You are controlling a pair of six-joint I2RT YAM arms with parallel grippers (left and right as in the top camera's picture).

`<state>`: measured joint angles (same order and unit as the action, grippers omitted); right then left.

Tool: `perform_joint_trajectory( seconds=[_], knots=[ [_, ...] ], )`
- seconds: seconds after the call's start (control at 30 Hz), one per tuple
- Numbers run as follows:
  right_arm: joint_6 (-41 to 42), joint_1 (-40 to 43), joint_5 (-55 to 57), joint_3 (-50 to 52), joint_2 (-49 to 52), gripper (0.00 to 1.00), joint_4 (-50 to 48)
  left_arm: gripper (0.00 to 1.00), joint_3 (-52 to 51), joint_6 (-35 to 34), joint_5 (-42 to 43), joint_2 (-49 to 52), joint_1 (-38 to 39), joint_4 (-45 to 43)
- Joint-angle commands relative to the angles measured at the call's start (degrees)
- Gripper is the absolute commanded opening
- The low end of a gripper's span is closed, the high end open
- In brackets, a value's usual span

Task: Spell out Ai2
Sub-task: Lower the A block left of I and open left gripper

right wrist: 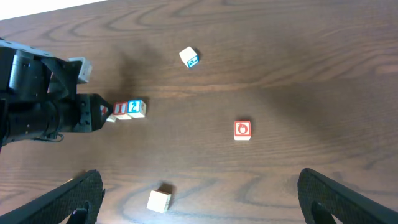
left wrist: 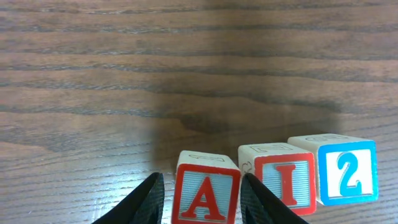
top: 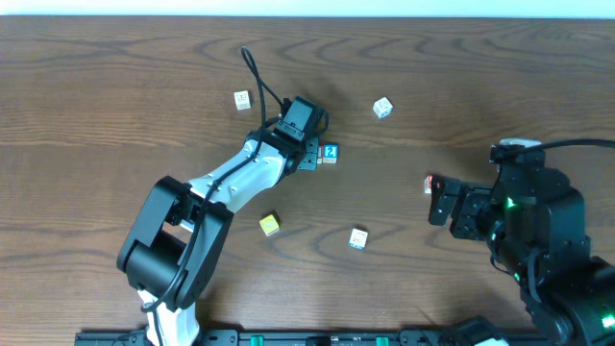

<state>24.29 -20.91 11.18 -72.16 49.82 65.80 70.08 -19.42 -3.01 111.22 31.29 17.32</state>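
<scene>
In the left wrist view three blocks stand in a row on the wood table: a red A block (left wrist: 206, 196), a red I block (left wrist: 283, 183) and a blue 2 block (left wrist: 345, 168). My left gripper (left wrist: 204, 202) straddles the A block. A thin gap shows at its left finger, and the right finger sits between A and I, so it is open. In the overhead view the left gripper (top: 309, 154) hides A and I; the 2 block (top: 330, 153) shows beside it. My right gripper (right wrist: 199, 205) is wide open and empty, off at the table's right (top: 442, 202).
Loose blocks lie around: a white one (top: 241, 99) at the back left, one with blue (top: 382, 108) at the back, a yellow one (top: 269, 225), one (top: 358, 237) at the front middle and a red one (top: 431, 183) by the right gripper.
</scene>
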Motion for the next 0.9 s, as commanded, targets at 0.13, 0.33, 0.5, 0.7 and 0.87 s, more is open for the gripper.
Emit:
perform_joint_trajectory(
  seconds=[0.13,0.33,0.5,0.7,0.87],
  knots=[
    [-0.79,-0.13,0.37,-0.22,-0.2,0.99,0.04,0.41,0.09,0.76,-3.41,0.96,-0.04,-1.7],
    [-0.76,-0.13,0.39,-0.22,-0.2,0.99,0.04,0.43,0.57,1.9,-3.69,0.55,-0.59,-4.33],
    [-0.79,-0.13,0.37,-0.22,-0.2,0.99,0.04,0.43,4.2,5.33,-6.58,-1.55,-0.96,-3.82],
    [-0.79,-0.13,0.37,-0.22,-0.2,0.99,0.04,0.06,5.73,5.51,-13.31,-4.44,-1.4,2.67],
    [-0.79,-0.13,0.37,-0.22,-0.2,0.99,0.04,0.05,3.52,4.74,-7.37,-3.52,-1.49,6.05]
  ],
)
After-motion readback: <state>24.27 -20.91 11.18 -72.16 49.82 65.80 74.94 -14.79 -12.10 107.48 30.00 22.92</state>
